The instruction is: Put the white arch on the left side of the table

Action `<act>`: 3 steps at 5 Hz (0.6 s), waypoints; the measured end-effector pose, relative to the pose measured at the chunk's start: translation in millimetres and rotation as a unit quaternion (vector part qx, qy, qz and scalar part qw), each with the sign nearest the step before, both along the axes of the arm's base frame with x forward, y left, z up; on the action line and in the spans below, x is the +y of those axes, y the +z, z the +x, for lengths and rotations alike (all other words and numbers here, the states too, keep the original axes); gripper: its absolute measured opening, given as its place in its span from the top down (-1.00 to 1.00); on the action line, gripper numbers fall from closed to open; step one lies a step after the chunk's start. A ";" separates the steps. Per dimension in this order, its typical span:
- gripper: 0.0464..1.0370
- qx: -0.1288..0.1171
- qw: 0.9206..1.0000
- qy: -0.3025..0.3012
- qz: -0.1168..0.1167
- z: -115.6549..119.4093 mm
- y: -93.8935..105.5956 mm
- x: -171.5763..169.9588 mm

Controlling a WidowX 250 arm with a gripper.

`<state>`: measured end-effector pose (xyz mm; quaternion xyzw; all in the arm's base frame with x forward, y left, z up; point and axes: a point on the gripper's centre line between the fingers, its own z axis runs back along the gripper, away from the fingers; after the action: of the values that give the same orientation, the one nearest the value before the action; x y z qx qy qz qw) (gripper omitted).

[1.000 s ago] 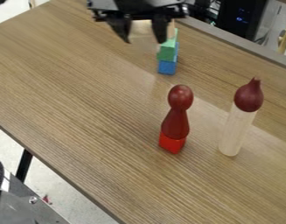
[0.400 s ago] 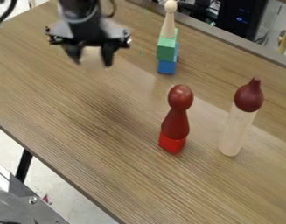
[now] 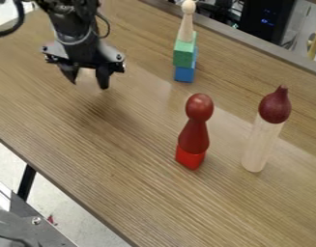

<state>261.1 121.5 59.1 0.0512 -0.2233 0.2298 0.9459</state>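
The black gripper (image 3: 88, 84) hangs over the left part of the wooden table (image 3: 47, 99), at the upper left. Between its two fingers is a pale block, the white arch (image 3: 88, 77), with the gripper shut on it. The fingers cover much of the arch, so its curve cannot be made out. A soft shadow lies on the wood below and to the right, and the arch seems to be held above the surface.
A stack of a blue block (image 3: 184, 74), a green block (image 3: 184, 54) and a pale peg figure (image 3: 186, 24) stands at the back. Nearer the front are a dark red figure on a red block (image 3: 190, 158) and a pale cylinder (image 3: 257, 147) with a maroon top (image 3: 275, 106).
From the top centre, the gripper has moved left with the pale arch and then slightly down the view. The stack behind it has come into fuller sight; the other blocks stand as before.
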 end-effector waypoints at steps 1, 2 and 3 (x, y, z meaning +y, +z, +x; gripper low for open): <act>-0.10 0.021 1.000 -0.010 -0.004 1.6 -11.0 2.3; -0.20 0.036 0.999 -0.012 0.003 -0.9 -18.8 5.1; -0.79 0.035 0.999 -0.012 0.007 0.0 -18.5 5.9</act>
<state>261.1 127.4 40.6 0.0631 -0.1923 0.2147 0.9555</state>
